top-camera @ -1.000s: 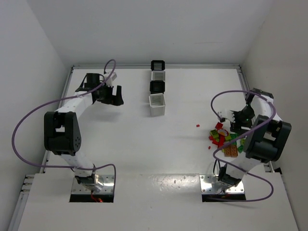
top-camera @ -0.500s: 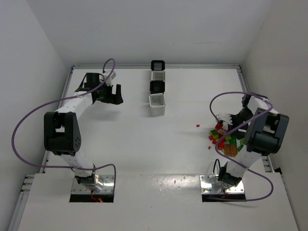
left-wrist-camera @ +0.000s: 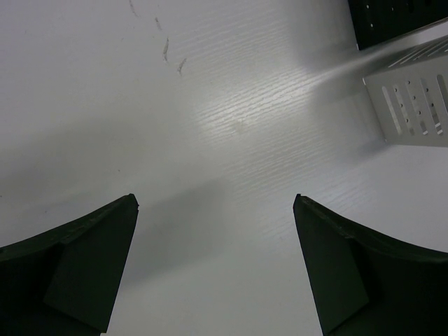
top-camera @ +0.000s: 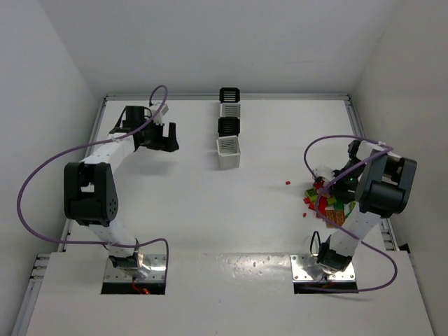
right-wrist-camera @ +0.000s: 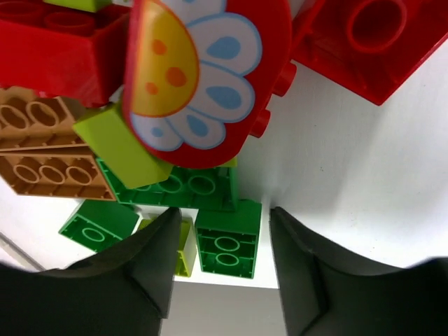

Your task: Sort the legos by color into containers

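Observation:
A heap of legos (top-camera: 326,201), red, green, yellow and orange, lies at the right of the table. My right gripper (top-camera: 324,187) is down in the heap, jaws open. In the right wrist view a small green brick (right-wrist-camera: 226,240) lies between my fingers (right-wrist-camera: 222,217), apart from both. A red piece with a printed flower (right-wrist-camera: 206,77) and orange plates (right-wrist-camera: 42,150) lie just beyond. Four containers (top-camera: 228,126), black and white alternating, stand in a row at the back centre. My left gripper (top-camera: 165,137) is open and empty over bare table left of the row.
Two small red bricks lie apart, left of the heap. A white container's slatted side (left-wrist-camera: 413,101) and a black one's corner (left-wrist-camera: 392,21) show at the right of the left wrist view. Walls close the table on the left, back and right.
My right gripper has come down and moved left into the heap of legos. The left arm has not moved.

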